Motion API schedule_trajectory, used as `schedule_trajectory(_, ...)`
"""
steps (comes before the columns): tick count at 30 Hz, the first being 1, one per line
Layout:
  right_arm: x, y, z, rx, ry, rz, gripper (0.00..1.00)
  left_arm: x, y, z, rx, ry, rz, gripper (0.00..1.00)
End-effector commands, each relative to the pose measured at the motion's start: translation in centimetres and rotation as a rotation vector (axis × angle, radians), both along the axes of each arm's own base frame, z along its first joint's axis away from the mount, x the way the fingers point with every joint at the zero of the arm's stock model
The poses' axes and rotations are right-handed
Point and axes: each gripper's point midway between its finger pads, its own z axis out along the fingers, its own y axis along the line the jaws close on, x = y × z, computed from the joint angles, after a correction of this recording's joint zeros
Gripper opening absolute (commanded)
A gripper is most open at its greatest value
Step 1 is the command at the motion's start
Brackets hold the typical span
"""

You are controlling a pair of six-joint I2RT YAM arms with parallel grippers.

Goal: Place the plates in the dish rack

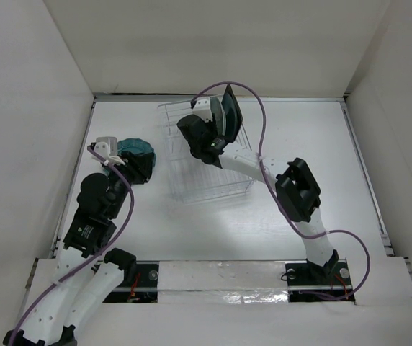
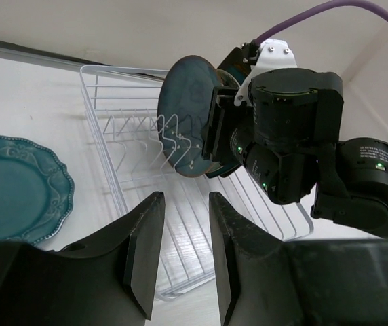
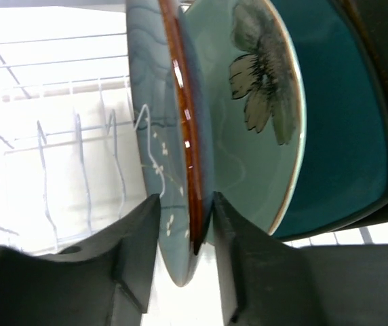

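Observation:
The clear dish rack stands mid-table. My right gripper is over its far right end, part open around the round grey-teal plate, which stands on edge among the ribs. Behind it, also on edge, stand the pale green floral plate, the square dark teal plate and the black square plate. The small scalloped teal plate lies flat on the table left of the rack. My left gripper hovers beside it, open and empty. In the left wrist view the scalloped plate is at the left and the rack ahead.
White walls close the table on the left, back and right. The right arm's forearm and purple cable cross the rack's right side. The arm bases sit at the near edge.

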Motion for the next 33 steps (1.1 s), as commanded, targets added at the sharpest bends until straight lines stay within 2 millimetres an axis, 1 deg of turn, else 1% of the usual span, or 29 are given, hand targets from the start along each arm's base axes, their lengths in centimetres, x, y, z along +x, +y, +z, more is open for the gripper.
schedule_trajectory(1, -0.3, 1.0, 4.7, 0.153, -0.086, 0.026, 0.46, 0.6, 0.4, 1.2, -0.014, -0.036, 0.029, 0.30)
schedule_trajectory(3, -0.3, 0.7, 5.5, 0.173, -0.090, 0.041, 0.51, 0.9, 0.6, 1.0, -0.016, -0.026, 0.048, 0.30)
schedule_trajectory(4, -0.6, 0.4, 7.1, 0.196, -0.112, 0.051, 0.54, 1.0, 0.6, 0.9, -0.020, -0.020, 0.051, 0.30)
schedule_trajectory(6, -1.2, 0.2, 7.9, 0.209, -0.117, 0.076, 0.57, 1.2, 0.4, 0.7, -0.035, -0.007, 0.053, 0.31)
schedule_trajectory(8, -2.0, -0.1, 10.7, 0.240, -0.156, 0.122, 0.60, 1.5, 0.4, 0.5, -0.060, 0.012, 0.062, 0.32)
schedule_trajectory(10, -3.2, -0.3, 11.0, 0.223, -0.160, 0.164, 0.64, 2.0, 0.7, 0.1, -0.074, 0.037, 0.094, 0.32)
schedule_trajectory(11, -4.0, -0.4, 12.9, 0.250, -0.178, 0.207, 0.67, 2.1, 0.7, 0.3, -0.095, 0.043, 0.106, 0.29)
schedule_trajectory(12, -4.8, -0.1, 13.2, 0.254, -0.179, 0.244, 0.69, 2.4, 0.7, -0.4, -0.098, 0.071, 0.117, 0.22)
schedule_trajectory(13, -5.5, -0.2, 12.5, 0.253, -0.163, 0.273, 0.69, 2.6, 0.8, -0.6, -0.110, 0.082, 0.127, 0.16)
schedule_trajectory(14, -6.7, -0.4, 14.1, 0.291, -0.177, 0.324, 0.69, 2.8, 0.7, -0.9, -0.124, 0.099, 0.132, 0.09)
schedule_trajectory(15, -7.7, -0.1, 14.3, 0.310, -0.175, 0.358, 0.68, 3.2, 0.4, -1.6, -0.154, 0.127, 0.138, 0.08)
schedule_trajectory(16, -8.4, -0.1, 13.2, 0.319, -0.167, 0.389, 0.51, 3.4, 0.1, -1.9, -0.173, 0.140, 0.137, 0.07)
schedule_trajectory(17, -9.7, 0.5, 13.3, 0.338, -0.163, 0.446, 0.29, 3.7, 0.0, -2.6, -0.184, 0.158, 0.142, 0.07)
schedule_trajectory(18, -10.7, -0.6, 14.8, 0.365, -0.192, 0.460, 0.10, 4.0, -0.1, -2.8, -0.198, 0.165, 0.150, 0.07)
schedule_trajectory(19, -11.8, -0.5, 15.1, 0.381, -0.206, 0.485, 0.00, 4.6, 0.1, -3.6, -0.210, 0.193, 0.181, 0.07)
schedule_trajectory(20, -12.9, -0.6, 13.1, 0.363, -0.172, 0.515, 0.00, 4.8, 0.1, -3.9, -0.218, 0.204, 0.193, 0.07)
schedule_trajectory(21, -13.5, -1.1, 12.8, 0.365, -0.170, 0.522, 0.00, 5.1, 0.2, -4.5, -0.218, 0.222, 0.208, 0.07)
schedule_trajectory(22, -14.7, -1.9, 13.8, 0.397, -0.184, 0.535, 0.00, 5.4, 0.3, -4.7, -0.239, 0.233, 0.229, 0.07)
schedule_trajectory(23, -15.4, -2.5, 11.9, 0.386, -0.152, 0.536, 0.00, 5.7, 0.6, -4.9, -0.248, 0.238, 0.246, 0.08)
schedule_trajectory(24, -15.9, -3.0, 11.5, 0.396, -0.145, 0.539, 0.00, 6.3, 1.7, -5.5, -0.253, 0.256, 0.287, 0.10)
schedule_trajectory(25, -16.8, -3.8, 12.4, 0.440, -0.165, 0.542, 0.00, 6.6, 2.1, -5.9, -0.268, 0.273, 0.291, 0.12)
schedule_trajectory(26, -17.2, -4.2, 12.0, 0.450, -0.162, 0.547, 0.00, 6.9, 2.9, -6.8, -0.293, 0.297, 0.312, 0.16)
schedule_trajectory(27, -17.9, -4.3, 10.5, 0.446, -0.135, 0.570, 0.00, 7.3, 3.9, -7.2, -0.317, 0.303, 0.325, 0.18)
schedule_trajectory(28, -18.0, -4.7, 10.3, 0.454, -0.134, 0.572, 0.02, 7.7, 6.1, -8.5, -0.349, 0.334, 0.363, 0.21)
schedule_trajectory(29, -18.6, -5.0, 10.9, 0.469, -0.144, 0.591, 0.04, 7.7, 7.3, -10.2, -0.380, 0.362, 0.393, 0.27)
schedule_trajectory(30, -18.7, -5.6, 10.3, 0.459, -0.138, 0.587, 0.09, 7.9, 8.5, -10.7, -0.402, 0.360, 0.413, 0.32)
schedule_trajectory(31, -18.9, -5.9, 10.3, 0.449, -0.140, 0.591, 0.23, 7.7, 10.1, -11.7, -0.427, 0.377, 0.442, 0.37)
schedule_trajectory(32, -19.2, -6.3, 10.9, 0.456, -0.156, 0.595, 0.31, 7.4, 10.9, -13.3, -0.433, 0.406, 0.470, 0.46)
schedule_trajectory(33, -19.1, -7.0, 10.8, 0.450, -0.160, 0.584, 0.35, 7.3, 11.5, -13.8, -0.441, 0.406, 0.482, 0.51)
